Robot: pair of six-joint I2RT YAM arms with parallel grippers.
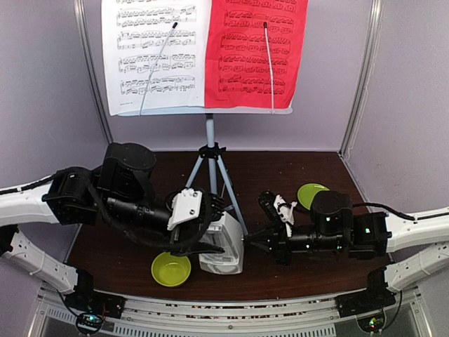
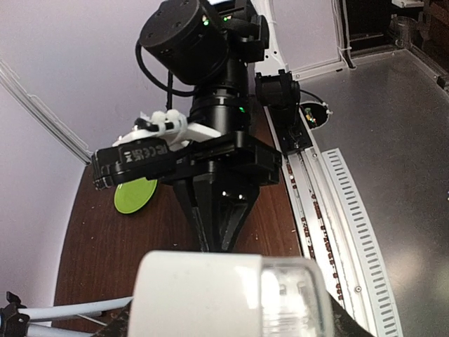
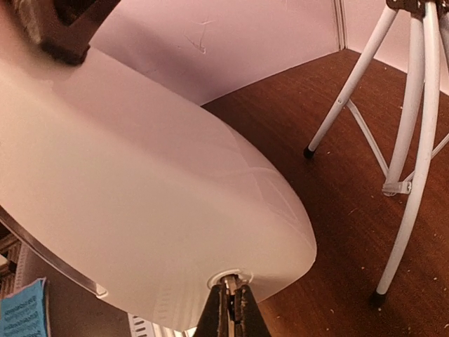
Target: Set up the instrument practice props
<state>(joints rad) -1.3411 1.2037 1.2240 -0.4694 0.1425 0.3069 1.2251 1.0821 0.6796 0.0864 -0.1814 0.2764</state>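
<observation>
1. At mid-table, by the legs of the music stand (image 1: 210,130), our left jaws clasp the metronome (image 1: 223,251); we should hold it steady.
2. Our right jaws pinch the small winding key in its side; we should turn it gently, lest the metronome tip.

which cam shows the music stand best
Top external: the music stand shows from the pages on its desk down to the tripod. Right wrist shows only its legs. Left wrist catches just a sliver of leg in the bottom-left corner.
</observation>
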